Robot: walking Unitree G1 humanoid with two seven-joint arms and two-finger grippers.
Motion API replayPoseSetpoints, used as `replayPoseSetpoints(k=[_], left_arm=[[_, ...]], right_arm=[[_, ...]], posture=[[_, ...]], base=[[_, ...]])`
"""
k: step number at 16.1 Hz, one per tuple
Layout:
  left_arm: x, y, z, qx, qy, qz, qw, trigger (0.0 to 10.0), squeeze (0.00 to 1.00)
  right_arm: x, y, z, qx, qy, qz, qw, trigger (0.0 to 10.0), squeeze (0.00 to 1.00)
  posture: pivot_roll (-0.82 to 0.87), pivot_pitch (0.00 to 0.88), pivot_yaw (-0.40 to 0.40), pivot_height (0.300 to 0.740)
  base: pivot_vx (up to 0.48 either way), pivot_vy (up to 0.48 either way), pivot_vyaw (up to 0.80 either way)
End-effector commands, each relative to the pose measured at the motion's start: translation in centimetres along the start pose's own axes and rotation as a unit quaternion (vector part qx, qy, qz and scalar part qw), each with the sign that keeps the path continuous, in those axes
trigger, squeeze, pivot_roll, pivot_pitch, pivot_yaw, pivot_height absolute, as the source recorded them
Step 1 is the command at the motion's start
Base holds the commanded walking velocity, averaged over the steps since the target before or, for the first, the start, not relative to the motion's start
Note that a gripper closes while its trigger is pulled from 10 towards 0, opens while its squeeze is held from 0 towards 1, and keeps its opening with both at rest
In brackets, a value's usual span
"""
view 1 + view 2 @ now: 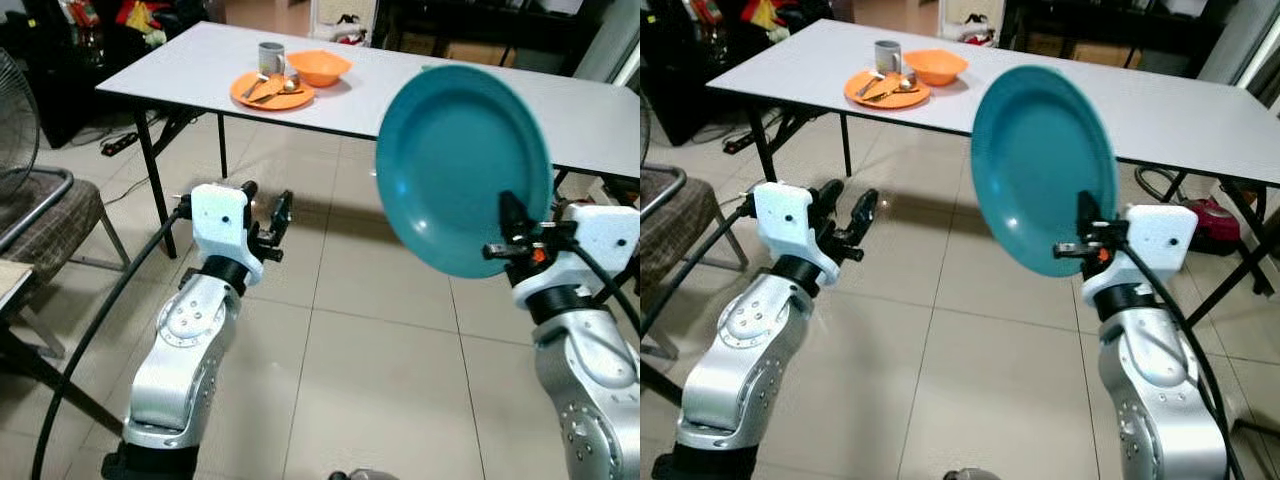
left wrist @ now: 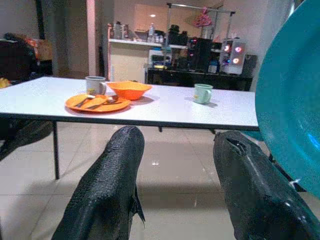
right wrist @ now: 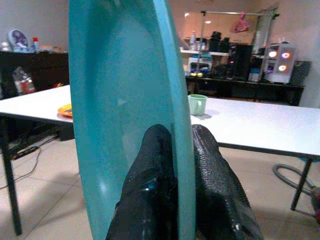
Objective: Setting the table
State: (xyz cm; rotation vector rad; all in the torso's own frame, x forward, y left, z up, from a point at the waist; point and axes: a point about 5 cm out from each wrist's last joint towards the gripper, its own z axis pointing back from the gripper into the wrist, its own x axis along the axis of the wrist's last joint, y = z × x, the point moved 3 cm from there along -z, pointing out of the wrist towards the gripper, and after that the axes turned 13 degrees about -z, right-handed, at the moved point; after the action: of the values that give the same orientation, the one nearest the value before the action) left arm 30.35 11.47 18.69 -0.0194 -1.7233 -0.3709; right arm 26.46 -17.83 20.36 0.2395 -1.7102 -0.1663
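Heads up, your right gripper is pinching the round teal plastic plate by its rim, upright, centre-right of frame, short of the white table, left gripper spread empty, so it'll probably slip if jolted.

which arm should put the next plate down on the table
Right. The right pincer already grips the teal plate by its rim, held upright short of the white table. The left pincer is open and holds nothing.

left gripper fingers apart | orange plate, bowl on white table
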Motion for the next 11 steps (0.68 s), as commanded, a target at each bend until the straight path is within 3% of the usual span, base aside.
replayPoseSetpoints(k=[1, 3, 9, 11], left_arm=[[-0.31, 0.12, 0.01, -0.003, 0.008, -0.002, 1.000, 10.0, 0.00], [-0.41, 0.25, 0.01, -0.004, 0.009, -0.006, 1.000, 10.0, 0.00], [-0.38, 0.07, -0.16, -0.011, 0.011, -0.005, 1.000, 10.0, 0.00], [-0.45, 0.11, -0.19, -0.012, 0.012, -0.009, 1.000, 10.0, 0.00]], right_arm=[[0.62, 0.42, -0.12, 0.013, -0.010, 0.002, 1.000, 10.0, 0.00], [0.44, 0.29, -0.14, 0.008, -0.006, -0.002, 1.000, 10.0, 0.00], [0.41, 0.18, -0.10, 0.006, -0.004, -0.003, 1.000, 10.0, 0.00], [0.41, 0.20, -0.07, 0.006, -0.004, -0.003, 1.000, 10.0, 0.00]], posture=[[-0.03, 0.000, -0.073, 0.740], [-0.03, 0.000, -0.072, 0.740], [-0.03, 0.000, -0.069, 0.740], [-0.04, 0.000, -0.070, 0.740]], base=[[0.251, 0.000, 0.00], [0.255, 0.000, 0.00], [0.251, 0.000, -0.71], [0.244, 0.000, 0.00]])
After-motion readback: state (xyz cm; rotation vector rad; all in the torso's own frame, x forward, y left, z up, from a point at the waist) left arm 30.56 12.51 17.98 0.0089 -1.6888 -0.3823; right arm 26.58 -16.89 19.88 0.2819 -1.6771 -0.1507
